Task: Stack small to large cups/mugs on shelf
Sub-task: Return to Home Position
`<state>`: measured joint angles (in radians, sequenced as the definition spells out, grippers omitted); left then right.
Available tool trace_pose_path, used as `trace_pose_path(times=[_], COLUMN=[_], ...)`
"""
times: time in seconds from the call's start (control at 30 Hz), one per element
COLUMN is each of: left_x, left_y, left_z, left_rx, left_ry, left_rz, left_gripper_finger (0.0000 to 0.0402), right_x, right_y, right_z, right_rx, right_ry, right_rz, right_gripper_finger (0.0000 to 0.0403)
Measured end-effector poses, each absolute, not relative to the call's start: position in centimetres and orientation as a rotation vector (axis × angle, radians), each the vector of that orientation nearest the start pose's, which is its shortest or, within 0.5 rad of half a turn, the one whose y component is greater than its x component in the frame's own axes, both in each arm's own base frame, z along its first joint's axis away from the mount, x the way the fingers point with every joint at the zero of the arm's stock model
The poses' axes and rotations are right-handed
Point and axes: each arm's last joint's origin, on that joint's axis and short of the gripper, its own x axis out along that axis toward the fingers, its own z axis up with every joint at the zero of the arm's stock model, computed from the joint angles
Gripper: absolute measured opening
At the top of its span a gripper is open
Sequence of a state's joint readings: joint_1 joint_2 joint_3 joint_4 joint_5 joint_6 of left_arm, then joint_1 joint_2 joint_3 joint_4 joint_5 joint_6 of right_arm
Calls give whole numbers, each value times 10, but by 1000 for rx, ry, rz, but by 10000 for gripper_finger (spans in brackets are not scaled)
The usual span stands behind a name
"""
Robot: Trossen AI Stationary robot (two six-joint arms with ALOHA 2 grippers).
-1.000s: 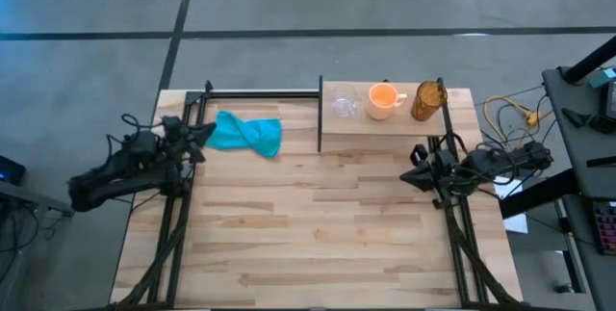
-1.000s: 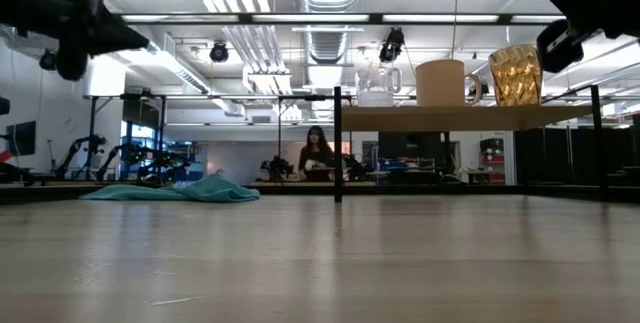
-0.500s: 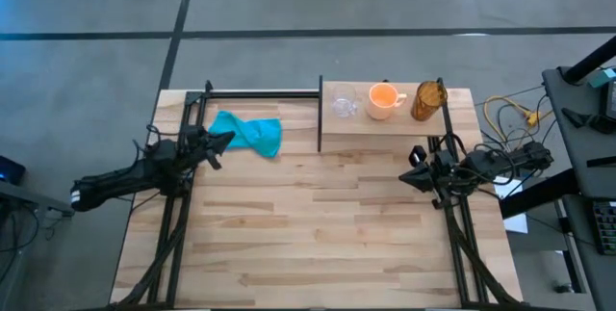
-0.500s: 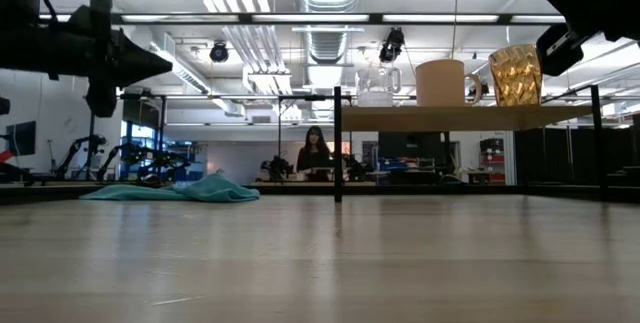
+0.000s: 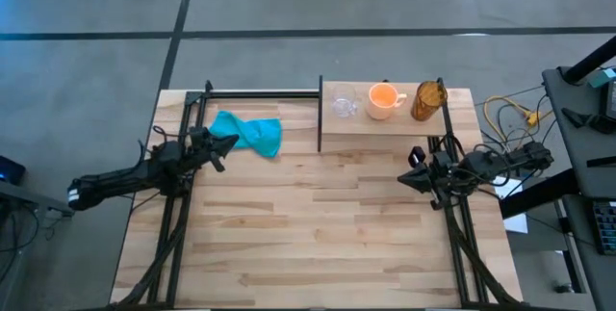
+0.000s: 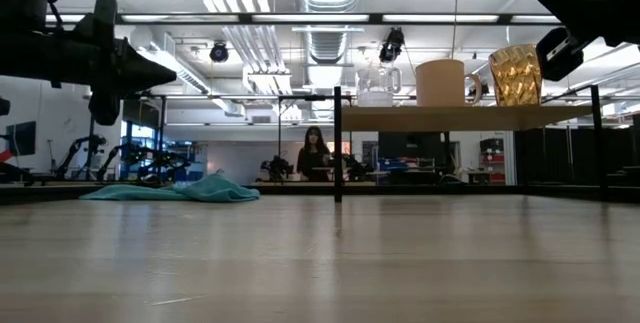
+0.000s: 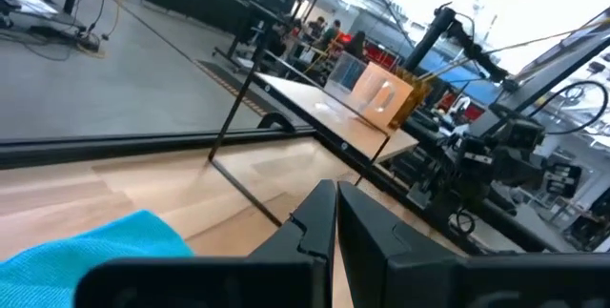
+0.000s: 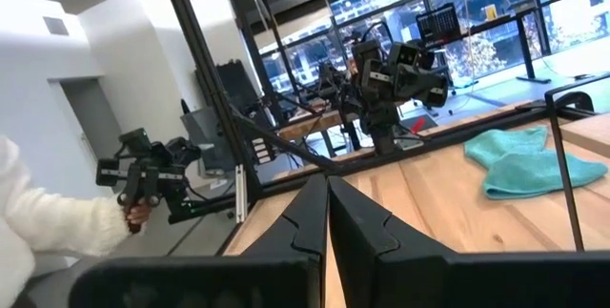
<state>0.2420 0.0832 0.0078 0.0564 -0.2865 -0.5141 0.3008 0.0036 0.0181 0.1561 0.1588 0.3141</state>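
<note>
On the raised shelf [image 5: 395, 126] at the table's far right stand three vessels in a row. From left to right they are a clear glass cup [image 5: 345, 106], an orange mug [image 5: 384, 100] and a brown cup [image 5: 428, 100]. The low view shows them upright on the board: glass cup [image 6: 376, 83], mug [image 6: 442, 82], brown cup [image 6: 515, 74]. My left gripper [image 5: 228, 140] is shut and empty, hovering level by the teal cloth at the left. My right gripper [image 5: 403, 178] is shut and empty, just in front of the shelf's near right corner.
A crumpled teal cloth [image 5: 248, 133] lies on the table at the far left. Black frame rails [image 5: 260, 93] run along the far edge and both sides. Cables [image 5: 505, 114] lie beyond the right edge. A hand in a white sleeve [image 8: 57, 222] shows in the room.
My left gripper has come down from high above the table and reached a little toward the table's right, next to the teal cloth, levelling out and staying shut. The cups and the cloth have not moved.
</note>
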Motion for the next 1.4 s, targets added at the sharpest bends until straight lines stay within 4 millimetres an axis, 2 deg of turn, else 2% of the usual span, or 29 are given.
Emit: trace_pose_path(times=[1.4], left_x=[97], left_y=[32], left_z=[165], left_rx=[-504], left_ry=[-129], left_rz=[519], left_gripper_finger=[0], right_x=[93], right_y=[24], right_z=[184], right_rx=[350], right_ry=[-136], right_rz=[166], right_gripper_finger=[9])
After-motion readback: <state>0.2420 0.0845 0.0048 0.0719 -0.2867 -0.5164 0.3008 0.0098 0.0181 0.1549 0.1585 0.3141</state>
